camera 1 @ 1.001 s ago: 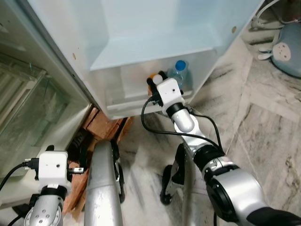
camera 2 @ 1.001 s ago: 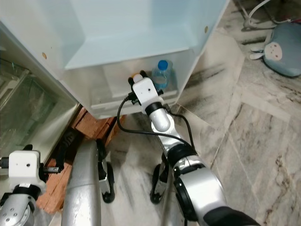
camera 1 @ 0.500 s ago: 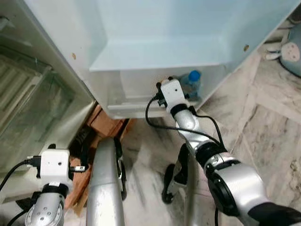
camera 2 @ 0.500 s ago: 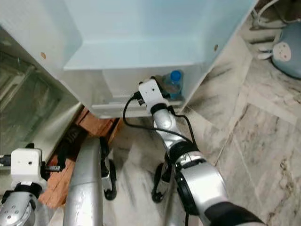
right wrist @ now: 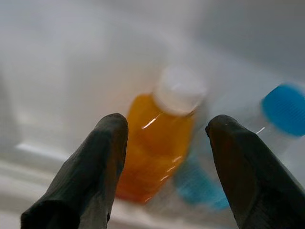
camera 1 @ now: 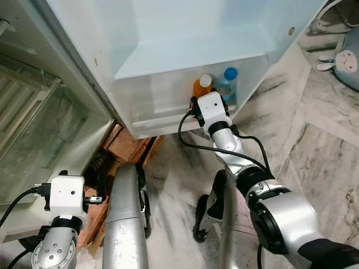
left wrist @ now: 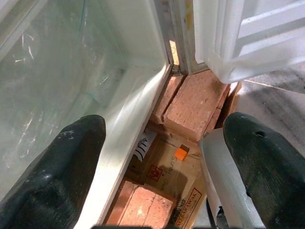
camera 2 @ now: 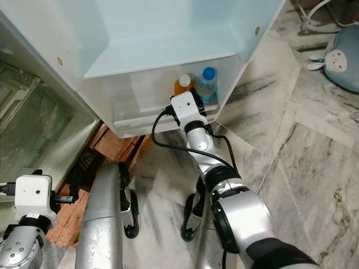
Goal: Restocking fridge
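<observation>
**Orange bottle released in the fridge's bottom bin**

Since half a second ago our right gripper [right wrist: 164, 157] has drawn back from the bin, so the orange bottle [camera 1: 202, 86] with its white cap now shows standing in the fridge's bottom bin [camera 1: 168, 101], touching the blue-capped water bottle [camera 1: 227, 84]. Our right fingers [right wrist: 102, 157] are spread apart, holding nothing, just in front of the orange bottle. Our left gripper [left wrist: 162, 157] hangs low beside the fridge, fingers wide apart over bricks [left wrist: 195, 102] and a cardboard box [left wrist: 167, 179].

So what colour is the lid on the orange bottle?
White. The orange bottle has a white lid; left eye view shows it best.
</observation>
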Controlling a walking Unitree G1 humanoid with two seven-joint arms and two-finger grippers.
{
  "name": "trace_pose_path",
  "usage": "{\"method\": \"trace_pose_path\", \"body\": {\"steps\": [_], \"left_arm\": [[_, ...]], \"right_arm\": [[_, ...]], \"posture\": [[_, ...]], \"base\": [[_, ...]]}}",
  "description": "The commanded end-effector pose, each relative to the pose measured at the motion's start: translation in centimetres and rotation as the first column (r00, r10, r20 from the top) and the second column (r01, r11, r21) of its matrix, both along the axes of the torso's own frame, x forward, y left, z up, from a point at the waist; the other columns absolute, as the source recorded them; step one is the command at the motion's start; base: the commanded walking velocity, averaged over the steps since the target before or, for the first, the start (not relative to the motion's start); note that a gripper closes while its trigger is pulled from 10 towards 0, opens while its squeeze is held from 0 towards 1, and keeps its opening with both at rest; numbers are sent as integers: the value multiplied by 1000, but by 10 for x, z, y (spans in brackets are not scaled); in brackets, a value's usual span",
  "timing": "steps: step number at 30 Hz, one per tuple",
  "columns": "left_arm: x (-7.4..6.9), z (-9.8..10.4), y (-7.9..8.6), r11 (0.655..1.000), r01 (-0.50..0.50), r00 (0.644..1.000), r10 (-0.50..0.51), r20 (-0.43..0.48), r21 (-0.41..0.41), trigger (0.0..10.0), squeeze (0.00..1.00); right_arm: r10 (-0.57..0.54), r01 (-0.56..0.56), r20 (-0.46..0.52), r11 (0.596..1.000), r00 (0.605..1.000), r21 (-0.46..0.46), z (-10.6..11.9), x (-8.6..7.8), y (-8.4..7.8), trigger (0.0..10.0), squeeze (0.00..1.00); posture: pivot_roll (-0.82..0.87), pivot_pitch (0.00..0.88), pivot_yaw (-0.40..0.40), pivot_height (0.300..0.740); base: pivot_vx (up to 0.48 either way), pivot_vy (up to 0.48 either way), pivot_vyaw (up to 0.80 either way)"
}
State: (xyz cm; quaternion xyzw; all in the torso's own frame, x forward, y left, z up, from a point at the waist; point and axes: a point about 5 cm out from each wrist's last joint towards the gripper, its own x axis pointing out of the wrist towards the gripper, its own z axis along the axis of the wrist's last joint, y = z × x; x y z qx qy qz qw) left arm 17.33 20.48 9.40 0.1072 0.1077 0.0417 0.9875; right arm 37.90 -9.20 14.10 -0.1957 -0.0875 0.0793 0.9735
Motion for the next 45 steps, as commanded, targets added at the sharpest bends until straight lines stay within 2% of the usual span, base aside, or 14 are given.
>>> {"method": "trace_pose_path", "body": {"steps": [1,7,11,19,26,30,31,33,34,35,38,41,43,45], "left_arm": [[-5,-8,1,1000,1,999,-1,-49,9,10000,0],[-2,-9,2,1000,1,999,-1,-45,10,10000,0],[2,-9,2,1000,2,999,-2,-34,13,10000,0],[14,-10,1,1000,4,1000,-4,-18,7,10000,0],[20,-22,1,1000,4,1000,-4,-25,4,10000,0],[25,-26,-2,1000,7,1000,-7,-15,-8,10000,0],[25,-26,-2,1000,7,1000,-7,-15,-8,10000,0],[30,-31,-5,1000,0,1000,0,-5,-18,10000,0],[30,-31,-5,1000,0,1000,0,-5,-18,10000,0],[32,-33,-6,1000,-4,1000,4,-5,-20,10000,0],[33,-37,-6,1000,-9,1000,9,-6,-21,10000,0],[29,-45,-1,1000,-24,1000,23,-19,-18,10000,0],[31,-46,0,1000,-20,1000,20,-20,-18,10000,0],[36,-47,-1,1000,-10,1000,10,-15,-15,10000,0]], "right_arm": [[-10,10,13,1000,1000,2,1,0,-2,10000,1000],[-13,10,101,999,995,31,23,6,-7,10000,1000],[21,-32,153,997,988,69,35,7,-3,10000,1000],[94,-114,133,983,987,145,30,-1,1,10000,1000],[128,-139,65,966,990,216,-4,-31,-3,10000,1000],[177,-182,42,948,983,262,-19,-68,-7,10000,1000],[177,-182,42,948,983,262,-19,-68,-7,10000,1000],[179,-186,51,948,983,259,-23,-84,-13,10000,416],[179,-186,51,948,983,259,-23,-84,-13,10000,416],[159,-165,44,943,986,288,-24,-87,-17,10000,0],[128,-127,17,944,992,306,-27,-94,-21,10000,0],[115,-86,-58,928,992,362,-41,-99,-21,10000,0],[113,-86,-48,920,992,382,-40,-97,-21,10000,0],[104,-84,-37,929,994,361,-38,-93,-22,10000,0]], "posture": [[332,371,-18,557],[328,357,-17,557],[324,343,-17,557],[292,289,-23,557],[245,233,-26,557],[214,180,-40,557],[214,180,-40,557],[195,126,-58,557],[195,126,-58,557],[190,110,-63,557],[173,70,-59,557],[154,32,-43,557],[152,23,-35,557],[148,8,-20,566]], "base": [[0,0,0],[0,0,0],[0,0,0],[0,0,0],[0,0,0],[0,0,0],[0,0,0],[0,0,0],[0,0,0],[0,0,0],[0,0,0],[0,0,0],[0,0,0],[0,0,0]]}}
